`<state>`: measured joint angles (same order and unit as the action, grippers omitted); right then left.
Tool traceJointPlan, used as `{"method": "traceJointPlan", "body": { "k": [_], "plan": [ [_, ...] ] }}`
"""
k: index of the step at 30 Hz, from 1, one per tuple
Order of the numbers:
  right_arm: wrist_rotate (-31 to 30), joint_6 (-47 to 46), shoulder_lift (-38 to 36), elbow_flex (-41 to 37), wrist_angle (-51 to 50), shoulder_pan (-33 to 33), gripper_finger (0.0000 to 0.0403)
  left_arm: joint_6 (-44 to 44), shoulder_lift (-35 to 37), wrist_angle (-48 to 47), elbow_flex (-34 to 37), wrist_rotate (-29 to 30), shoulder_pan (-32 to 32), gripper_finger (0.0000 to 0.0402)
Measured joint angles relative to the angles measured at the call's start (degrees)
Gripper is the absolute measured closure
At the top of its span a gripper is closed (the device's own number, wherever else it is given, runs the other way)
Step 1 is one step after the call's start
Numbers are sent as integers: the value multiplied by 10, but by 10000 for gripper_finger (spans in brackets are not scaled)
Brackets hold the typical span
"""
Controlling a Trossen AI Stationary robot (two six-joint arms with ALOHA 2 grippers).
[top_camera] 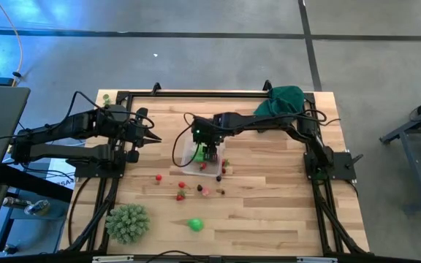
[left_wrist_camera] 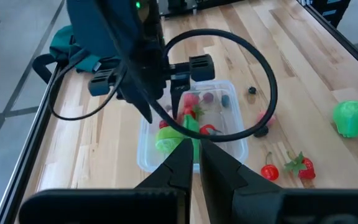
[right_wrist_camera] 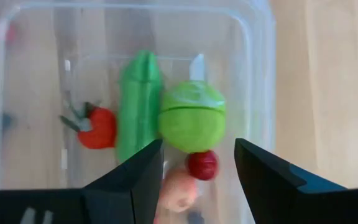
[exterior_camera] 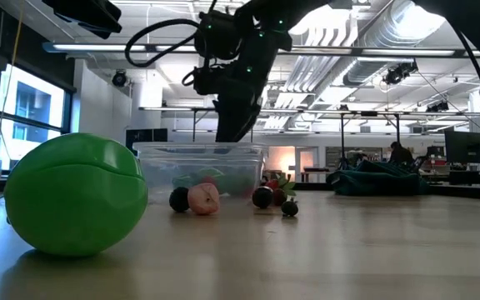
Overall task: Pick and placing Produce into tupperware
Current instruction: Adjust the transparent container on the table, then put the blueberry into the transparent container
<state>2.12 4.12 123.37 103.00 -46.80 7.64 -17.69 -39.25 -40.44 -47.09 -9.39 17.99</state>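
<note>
Your right gripper (right_wrist_camera: pixel 194 168) hangs directly over the clear tupperware (top_camera: pixel 196 155), fingers spread apart with nothing between them, pointing straight down into it. The right arm reaches in from the table's right edge, its forearm stretched leftward across the back of the table and the wrist bent down above the container.

Inside the tupperware you can see a round bright green fruit (right_wrist_camera: pixel 191 116), a long green vegetable (right_wrist_camera: pixel 138 106) touching it, a red tomato-like piece (right_wrist_camera: pixel 97 127), a small dark red ball (right_wrist_camera: pixel 202 164) and a peach-coloured piece (right_wrist_camera: pixel 180 190).

More produce lies loose on the table (top_camera: pixel 269 212) in front of the container: a strawberry (left_wrist_camera: pixel 304 167), a cherry (left_wrist_camera: pixel 269 172) and a larger green fruit (top_camera: pixel 195 224) nearer the front edge.

Your left gripper (left_wrist_camera: pixel 196 155) sits with its fingers pressed together, empty, held above the table's left side and aimed toward the container.
</note>
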Motion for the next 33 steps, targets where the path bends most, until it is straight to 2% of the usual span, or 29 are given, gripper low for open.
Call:
{"method": "traceJointPlan", "body": {
  "k": [14,22,33],
  "plan": [
    [5,20,0,0,17,30,216,0,0,0,0,0,0,383],
    [-2,9,-69,0,-6,3,238,0,0,0,0,0,0,383],
    [-162,-58,-165,0,-84,-83,261,0,0,0,0,0,0,383]
  ]
}}
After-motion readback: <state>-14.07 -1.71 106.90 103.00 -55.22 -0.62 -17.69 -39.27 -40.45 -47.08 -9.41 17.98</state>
